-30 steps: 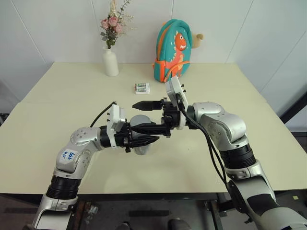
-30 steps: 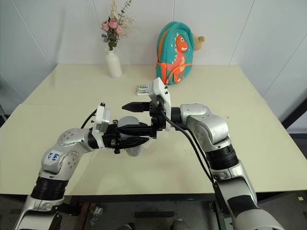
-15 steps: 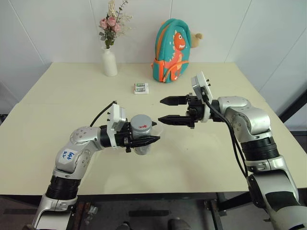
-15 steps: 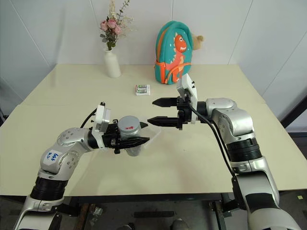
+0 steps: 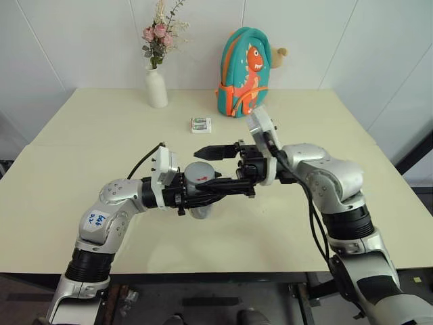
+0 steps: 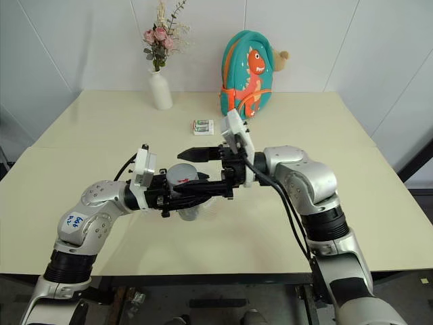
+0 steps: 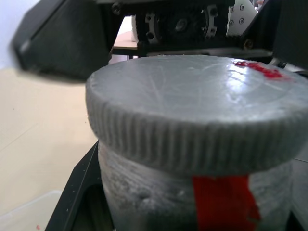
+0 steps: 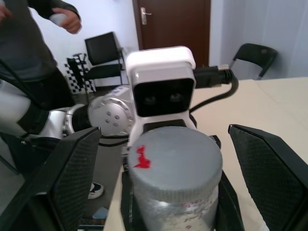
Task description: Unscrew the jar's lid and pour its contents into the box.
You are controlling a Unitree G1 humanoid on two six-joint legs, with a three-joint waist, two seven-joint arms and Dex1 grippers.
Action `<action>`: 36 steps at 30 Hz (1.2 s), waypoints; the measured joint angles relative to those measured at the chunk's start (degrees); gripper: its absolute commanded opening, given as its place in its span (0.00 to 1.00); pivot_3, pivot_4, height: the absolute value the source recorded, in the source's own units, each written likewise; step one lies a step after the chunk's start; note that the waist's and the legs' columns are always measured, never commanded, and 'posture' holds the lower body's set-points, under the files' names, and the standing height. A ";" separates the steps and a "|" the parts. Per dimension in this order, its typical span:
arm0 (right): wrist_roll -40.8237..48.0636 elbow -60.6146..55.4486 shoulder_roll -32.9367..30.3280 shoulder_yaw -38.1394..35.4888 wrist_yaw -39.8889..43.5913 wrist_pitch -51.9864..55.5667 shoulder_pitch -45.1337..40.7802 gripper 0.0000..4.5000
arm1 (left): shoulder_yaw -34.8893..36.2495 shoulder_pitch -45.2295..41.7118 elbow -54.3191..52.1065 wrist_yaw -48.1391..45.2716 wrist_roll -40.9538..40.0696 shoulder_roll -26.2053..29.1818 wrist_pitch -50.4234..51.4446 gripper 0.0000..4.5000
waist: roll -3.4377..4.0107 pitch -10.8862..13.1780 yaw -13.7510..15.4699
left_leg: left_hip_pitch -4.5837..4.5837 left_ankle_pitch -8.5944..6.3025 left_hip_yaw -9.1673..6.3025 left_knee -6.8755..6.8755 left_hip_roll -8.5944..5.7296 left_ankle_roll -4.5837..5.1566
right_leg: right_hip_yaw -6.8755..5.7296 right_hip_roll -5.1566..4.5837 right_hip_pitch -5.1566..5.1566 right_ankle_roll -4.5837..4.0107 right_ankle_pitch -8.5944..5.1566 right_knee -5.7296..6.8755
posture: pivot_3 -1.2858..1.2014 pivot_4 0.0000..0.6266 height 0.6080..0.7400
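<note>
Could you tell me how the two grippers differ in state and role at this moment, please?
The left gripper is shut on the jar, holding it up off the table; the right gripper is open and holds nothing. The left grips the jar's body, while the right's fingers stand apart on either side of the lid. Both have black fingers.

Vase (image 5: 156,87) and backpack (image 5: 245,71) along the table's (image 5: 81,145) far edge; packet (image 5: 200,124) before them; jar (image 5: 198,177) nearer the front edge.
</note>
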 measured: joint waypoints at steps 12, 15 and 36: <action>-4.10 6.05 2.99 2.27 -0.30 -5.13 -2.78 0.99 | 0.19 -0.06 0.22 0.76 0.01 -0.21 0.32 0.50 | 0.00 0.00 -0.07 | 0.00 0.00 -0.01 -0.02 0.00 0.00 | -0.01 0.00 0.00 0.00 0.00 -0.01 | 0.52 0.24 1.00; -4.29 7.28 2.86 2.31 0.44 -6.24 -3.02 0.99 | 0.20 -0.06 0.28 1.21 0.03 -0.21 0.64 0.50 | 0.00 0.00 -0.04 | -0.01 0.00 0.00 -0.02 0.00 0.00 | 0.00 0.00 0.00 0.00 0.00 -0.02 | 0.52 0.24 1.00; -3.71 13.69 -10.98 -3.17 10.61 -6.87 -3.15 0.99 | 0.82 1.27 -0.80 0.10 0.07 0.79 0.92 0.50 | 0.00 0.00 -0.24 | 0.00 0.00 0.00 -0.06 0.00 0.00 | 0.01 0.00 0.00 0.00 0.00 -0.04 | 0.52 0.24 1.00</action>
